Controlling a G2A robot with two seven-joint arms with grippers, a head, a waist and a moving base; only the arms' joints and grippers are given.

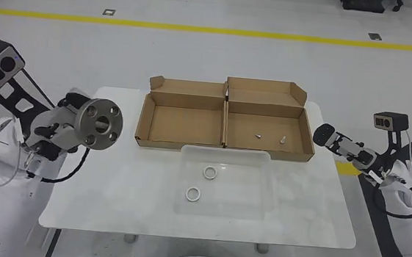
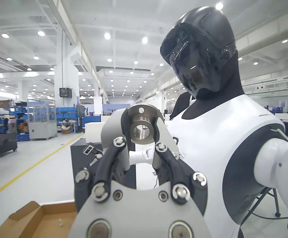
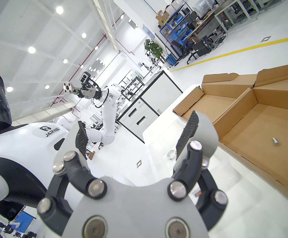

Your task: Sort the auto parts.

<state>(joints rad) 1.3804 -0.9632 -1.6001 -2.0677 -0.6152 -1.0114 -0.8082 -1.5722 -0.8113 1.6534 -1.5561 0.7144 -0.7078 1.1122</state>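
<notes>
Well, dull-grey holed metal flange (image 1: 111, 116).

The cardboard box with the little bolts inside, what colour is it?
Plain brown. The open cardboard box shows best in the top view.

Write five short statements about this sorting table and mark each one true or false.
1. The left gripper holds a metal flange up off the table. True.
2. The right gripper is shut on a bolt. False: it is open and holds nothing.
3. Two white rings lie in the clear tray. True.
4. The two bolts lie in the left box. False: they lie in the right box.
5. The two cardboard boxes stand at opposite ends of the table. False: they stand side by side, behind the tray.
</notes>
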